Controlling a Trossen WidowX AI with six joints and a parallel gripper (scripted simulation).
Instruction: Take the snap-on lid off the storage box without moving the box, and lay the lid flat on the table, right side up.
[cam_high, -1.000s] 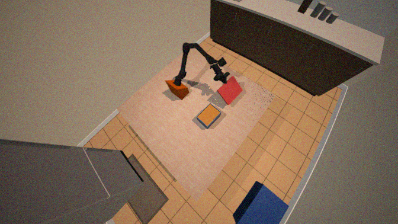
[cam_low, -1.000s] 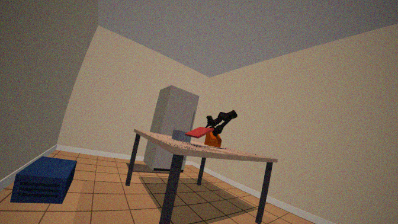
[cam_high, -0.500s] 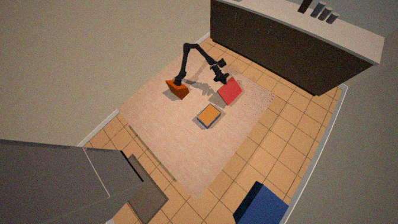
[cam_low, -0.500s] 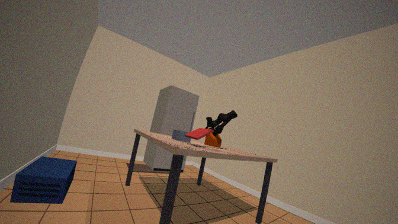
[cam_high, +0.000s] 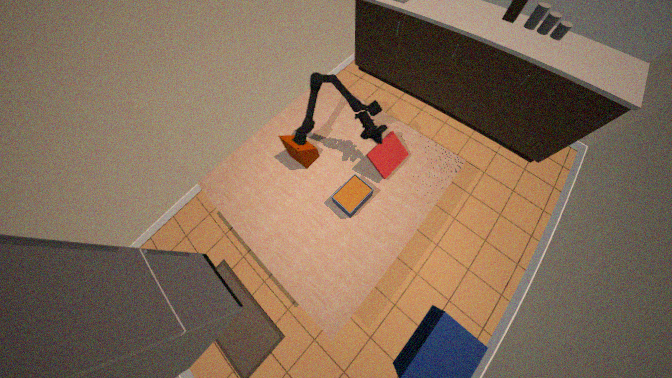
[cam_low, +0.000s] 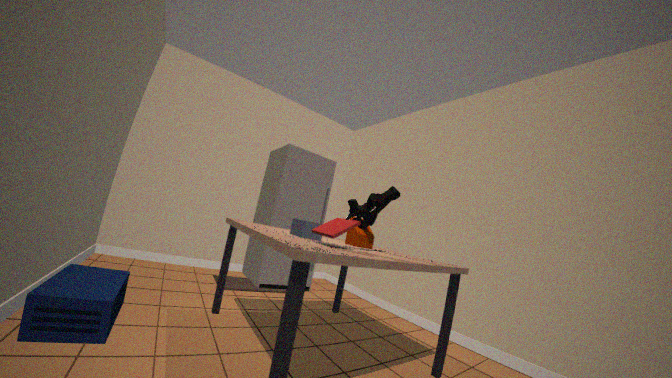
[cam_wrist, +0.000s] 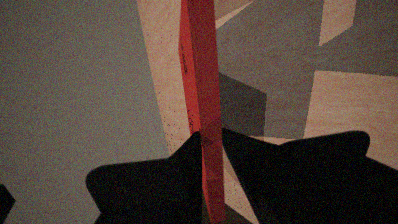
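The red lid (cam_high: 388, 156) (cam_low: 336, 228) (cam_wrist: 205, 70) is off the box, held in the air above the table (cam_high: 300, 225) (cam_low: 310, 252). It is tilted, with its shadow on the table beside it. My gripper (cam_high: 380, 139) (cam_low: 357, 221) (cam_wrist: 209, 134) is shut on one edge of the lid; in the wrist view the lid stands edge-on between the two black fingers. The blue storage box (cam_high: 350, 214) (cam_low: 302, 228) stands on the table apart from the lid, with its top uncovered and orange showing within its rim. Its far side in the exterior view is hidden.
The arm's orange base block (cam_high: 306, 156) (cam_low: 361, 237) stands on the table to the left of the lid in the top view. A dark counter (cam_high: 450, 75) stands beyond the table. A blue bin-like block (cam_high: 445, 350) (cam_low: 75, 300) is on the floor.
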